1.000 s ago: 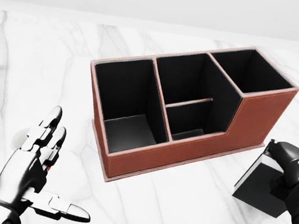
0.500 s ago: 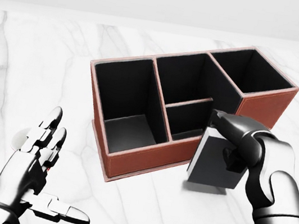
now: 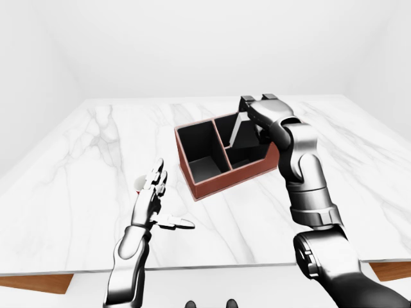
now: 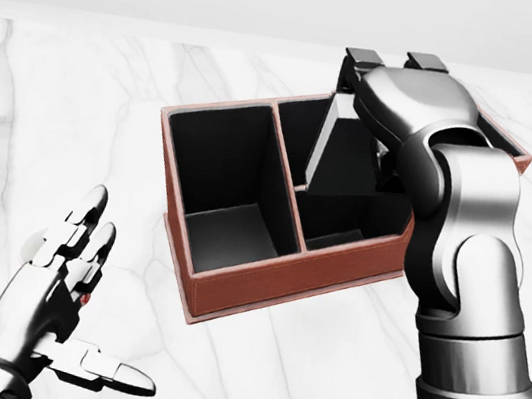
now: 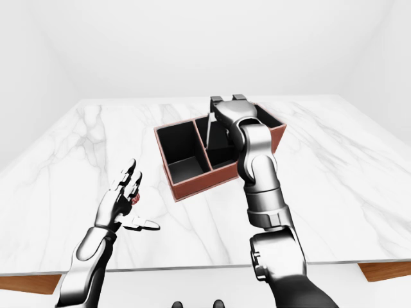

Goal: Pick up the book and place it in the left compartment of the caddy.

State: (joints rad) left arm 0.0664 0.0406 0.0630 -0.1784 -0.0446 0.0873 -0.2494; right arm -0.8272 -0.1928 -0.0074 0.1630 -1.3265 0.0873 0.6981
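Right hand (image 4: pixel 388 97) grips the book (image 4: pixel 340 150) upright above the caddy's (image 4: pixel 263 280) middle compartment, right of centre; left hand (image 4: pixel 58 298) hangs open, lower left.

Dark book (image 4: pixel 346 157) held tilted over middle compartment, possibly touching divider. Red-brown caddy (image 4: pixel 263 282), black inside, set on marble table (image 4: pixel 76 119).

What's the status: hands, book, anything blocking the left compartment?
Right hand shut on the book, held tilted over the caddy's middle section. Left hand open, idle over the table. Left compartment empty, nothing blocking.
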